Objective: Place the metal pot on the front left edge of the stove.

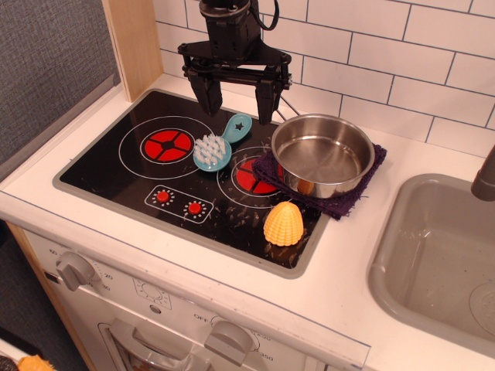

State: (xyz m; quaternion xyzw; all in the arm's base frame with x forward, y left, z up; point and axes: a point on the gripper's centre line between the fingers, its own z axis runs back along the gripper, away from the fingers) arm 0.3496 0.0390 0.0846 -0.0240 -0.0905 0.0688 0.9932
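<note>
The metal pot (322,154) is shiny and round. It stands on a dark purple cloth (352,189) over the right burner ring (251,179) of the black stove (147,182). Its thin wire handle points back left toward my gripper. My gripper (237,102) hangs open and empty above the back of the stove, to the left of and behind the pot. The left burner ring (167,144) is bare. Two small red dial marks (178,202) sit near the stove's front edge.
A teal dish brush (218,149) with white bristles lies between the burners. A yellow toy corn piece (284,224) stands at the stove's front right. A grey sink basin (441,255) is to the right. A wooden panel (135,42) and a white tiled wall stand behind.
</note>
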